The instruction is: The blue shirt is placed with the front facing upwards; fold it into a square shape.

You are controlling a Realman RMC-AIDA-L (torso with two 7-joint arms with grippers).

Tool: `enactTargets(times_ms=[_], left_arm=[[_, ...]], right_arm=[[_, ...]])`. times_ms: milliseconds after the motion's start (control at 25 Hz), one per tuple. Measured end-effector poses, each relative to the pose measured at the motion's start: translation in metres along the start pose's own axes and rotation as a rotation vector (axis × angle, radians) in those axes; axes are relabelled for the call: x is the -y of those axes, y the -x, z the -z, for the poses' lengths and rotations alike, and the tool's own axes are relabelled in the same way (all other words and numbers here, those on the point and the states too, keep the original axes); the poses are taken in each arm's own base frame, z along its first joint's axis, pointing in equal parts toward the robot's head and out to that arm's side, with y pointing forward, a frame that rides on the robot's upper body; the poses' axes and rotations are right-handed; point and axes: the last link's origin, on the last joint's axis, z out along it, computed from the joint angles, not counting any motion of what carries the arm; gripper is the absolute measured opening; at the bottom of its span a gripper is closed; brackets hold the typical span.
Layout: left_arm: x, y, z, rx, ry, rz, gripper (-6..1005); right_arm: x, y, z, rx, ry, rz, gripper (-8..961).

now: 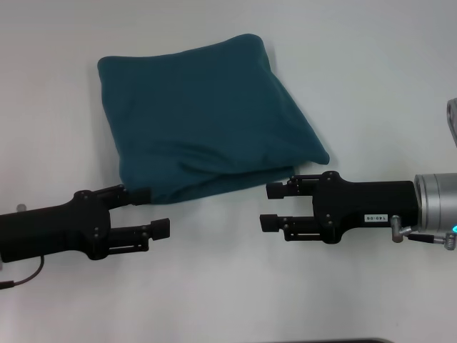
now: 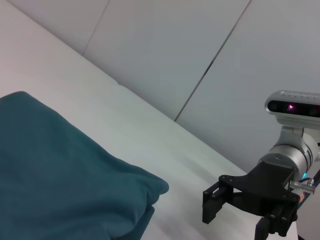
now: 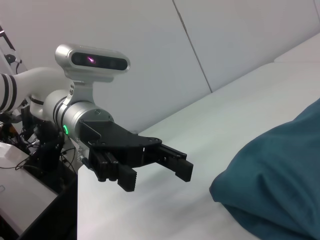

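blue shirt [image 1: 203, 118]: soft cotton, folded squarish | table [image 1: 371, 71]: smooth white

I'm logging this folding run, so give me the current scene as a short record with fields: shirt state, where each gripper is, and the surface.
shirt: the blue shirt lies folded into a rough square, plain side up, no lettering showing
left gripper: left gripper open, at the shirt's near left corner, holding nothing
right gripper: right gripper open, just off the shirt's near right corner, holding nothing
surface: white table
task status: fold looks done
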Motion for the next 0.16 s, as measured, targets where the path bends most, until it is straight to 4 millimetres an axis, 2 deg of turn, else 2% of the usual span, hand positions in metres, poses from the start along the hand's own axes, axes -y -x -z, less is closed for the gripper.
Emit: enactTargets(times_ms=[160], left_arm=[[0.0007,-0.0019,-0.002,0.0,0.001,-0.004,861]], right_arm=[[0.0003,-0.0002,0.0003,0.0,-0.003,0.001,680]])
